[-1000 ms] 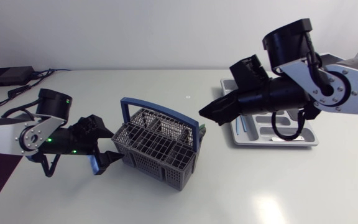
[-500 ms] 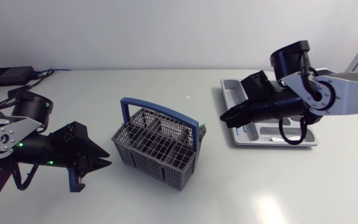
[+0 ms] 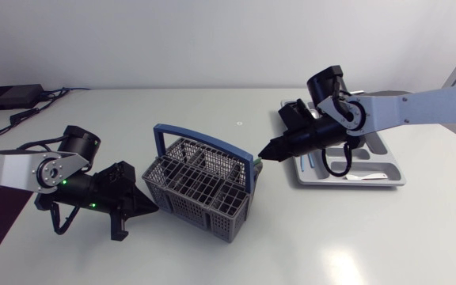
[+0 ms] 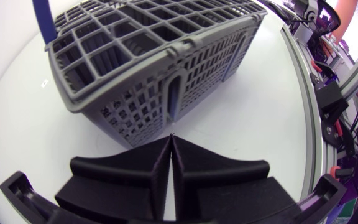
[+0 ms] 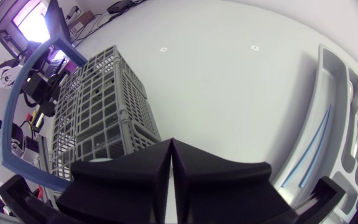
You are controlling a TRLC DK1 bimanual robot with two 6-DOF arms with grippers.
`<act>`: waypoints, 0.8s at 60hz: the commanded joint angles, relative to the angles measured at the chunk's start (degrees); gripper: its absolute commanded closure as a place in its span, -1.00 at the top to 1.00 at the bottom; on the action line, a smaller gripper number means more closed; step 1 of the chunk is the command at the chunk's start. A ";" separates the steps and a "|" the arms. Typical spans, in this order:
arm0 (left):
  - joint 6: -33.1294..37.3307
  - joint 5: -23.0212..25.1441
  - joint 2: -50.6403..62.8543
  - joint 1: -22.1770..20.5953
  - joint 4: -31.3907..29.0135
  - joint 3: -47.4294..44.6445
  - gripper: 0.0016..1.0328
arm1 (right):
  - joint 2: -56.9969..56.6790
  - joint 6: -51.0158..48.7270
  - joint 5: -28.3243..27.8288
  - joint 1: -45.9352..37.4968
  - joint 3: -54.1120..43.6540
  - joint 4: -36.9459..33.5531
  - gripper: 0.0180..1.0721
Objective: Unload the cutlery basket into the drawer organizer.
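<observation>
Left tool (image 3: 141,209) is sitting at the lower left of the head frame, fingers pressed together and empty. Its tip is pointing at the side wall of the grey cutlery basket (image 3: 200,188), and I cannot tell whether it is touching. At centre, the basket is standing upright on the desk (image 3: 331,237), its blue handle (image 3: 204,141) arching over it. Right tool (image 3: 269,150) is hanging just beside the basket's right corner, fingers likewise pressed together, holding nothing. At right, the drawer organizer (image 3: 394,170) is lying flat, a thin blue piece (image 3: 308,161) resting in one compartment.
</observation>
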 commanded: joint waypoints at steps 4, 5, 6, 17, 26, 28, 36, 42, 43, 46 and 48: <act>0.00 0.80 3.29 1.43 2.73 2.85 -0.88 | 1.28 1.79 -1.62 1.44 0.34 -1.26 -0.89; 0.00 0.80 3.73 1.61 2.81 3.20 -0.88 | 1.10 1.79 -1.71 1.53 -0.01 -1.35 -0.89; 0.00 0.80 3.99 1.70 2.81 3.46 -0.88 | 0.75 1.79 -1.71 1.62 -0.19 -1.61 -0.89; -2.55 1.32 8.56 2.13 5.54 8.39 -0.88 | -3.82 1.79 -2.42 2.76 -5.20 -3.20 -0.89; -5.71 1.59 12.60 0.82 6.94 13.57 -0.88 | -8.30 1.79 -2.42 3.29 -8.10 -5.48 -0.89; -6.24 1.59 13.75 0.29 7.03 15.24 -0.88 | -8.74 1.79 -2.59 3.64 -8.54 -6.01 -0.89; -9.14 1.59 18.14 -1.82 7.47 21.48 -0.88 | -9.80 2.14 -2.94 6.45 -10.12 -6.45 -0.89; -10.55 1.50 21.13 -3.05 7.56 25.44 -0.88 | -10.15 2.85 -2.94 8.82 -10.30 -6.54 -0.89; -10.81 1.50 21.57 -3.23 7.56 26.14 -0.88 | -10.24 3.02 -2.94 9.26 -10.30 -6.54 -0.89; -11.34 1.41 22.80 -3.49 7.56 27.63 -0.88 | -10.32 3.20 -2.94 10.49 -10.38 -6.54 -0.89; -11.69 1.41 23.59 -3.67 7.56 28.60 -0.88 | -10.32 3.55 -2.86 11.37 -10.38 -6.54 -0.89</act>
